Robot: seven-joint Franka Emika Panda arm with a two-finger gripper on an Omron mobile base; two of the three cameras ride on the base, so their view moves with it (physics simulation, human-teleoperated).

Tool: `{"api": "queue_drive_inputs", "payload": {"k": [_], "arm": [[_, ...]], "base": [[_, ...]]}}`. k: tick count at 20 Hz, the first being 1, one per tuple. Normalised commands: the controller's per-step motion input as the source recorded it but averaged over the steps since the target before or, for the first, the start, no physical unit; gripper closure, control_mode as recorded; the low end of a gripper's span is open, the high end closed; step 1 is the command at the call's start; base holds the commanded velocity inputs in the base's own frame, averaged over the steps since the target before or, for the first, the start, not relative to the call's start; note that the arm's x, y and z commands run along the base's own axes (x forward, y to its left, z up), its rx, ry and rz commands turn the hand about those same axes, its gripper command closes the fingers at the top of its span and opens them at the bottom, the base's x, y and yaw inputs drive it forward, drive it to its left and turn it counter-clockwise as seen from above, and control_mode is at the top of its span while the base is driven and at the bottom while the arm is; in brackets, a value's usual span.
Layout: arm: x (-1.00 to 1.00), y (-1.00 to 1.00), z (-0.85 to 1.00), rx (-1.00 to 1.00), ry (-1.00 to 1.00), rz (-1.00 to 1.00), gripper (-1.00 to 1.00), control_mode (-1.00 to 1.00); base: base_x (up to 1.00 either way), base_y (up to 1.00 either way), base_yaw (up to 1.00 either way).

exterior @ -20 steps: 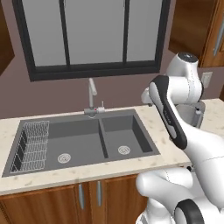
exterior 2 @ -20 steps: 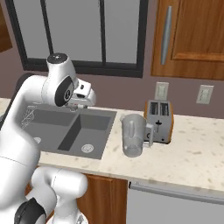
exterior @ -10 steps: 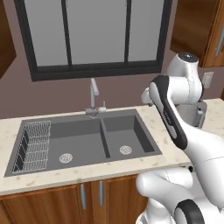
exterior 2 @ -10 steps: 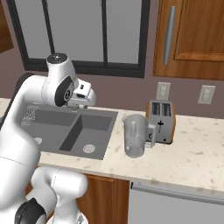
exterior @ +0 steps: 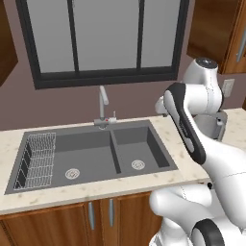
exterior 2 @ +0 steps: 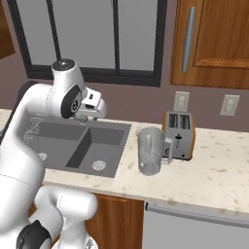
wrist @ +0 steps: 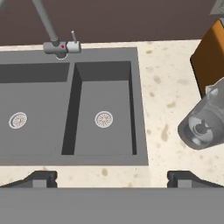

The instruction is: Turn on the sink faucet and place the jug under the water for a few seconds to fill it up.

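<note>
Sink (exterior: 91, 161): dark double basin set in the speckled counter (exterior 2: 209, 168), both basins dry, wire rack (exterior: 36, 158) in the basin farther from the jug.

Faucet (exterior: 103, 106): stood at the back rim of the sink, over the divider; small lever (wrist: 74, 37) upright beside the red mark; no stream ran from the spout. Judged not yet turned on.

Jug (exterior 2: 150, 151): upright on the counter just beside the sink, on the side away from the rack, with the toaster (exterior 2: 179, 134) close behind it. Appeared empty and untouched.

Gripper (wrist: 111, 177): held above the front edge of the sink, jaws spread wide, grasping nothing.

Progress: nothing done as far as could be seen. Left: lever, then jug under the spout, then the fill.
</note>
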Motion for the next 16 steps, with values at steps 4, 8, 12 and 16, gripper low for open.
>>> {"api": "queue_drive_inputs", "payload": {"k": [4,8,12,16], "arm": [[0.01,0.00,-0.12,0.00,0.00,0.00,-1.00,-1.00],[0.29,0.00,-0.63,0.00,-0.05,0.03,-1.00,-1.00],[0.62,0.04,-0.96,0.00,-0.20,0.14,-1.00,-1.00],[0.70,0.21,-0.51,0.00,-0.24,0.22,-1.00,-1.00]], "base": [[0.00,0.00,0.00],[0.00,0.00,0.00],[0.00,0.00,0.00],[0.00,0.00,0.00]]}}
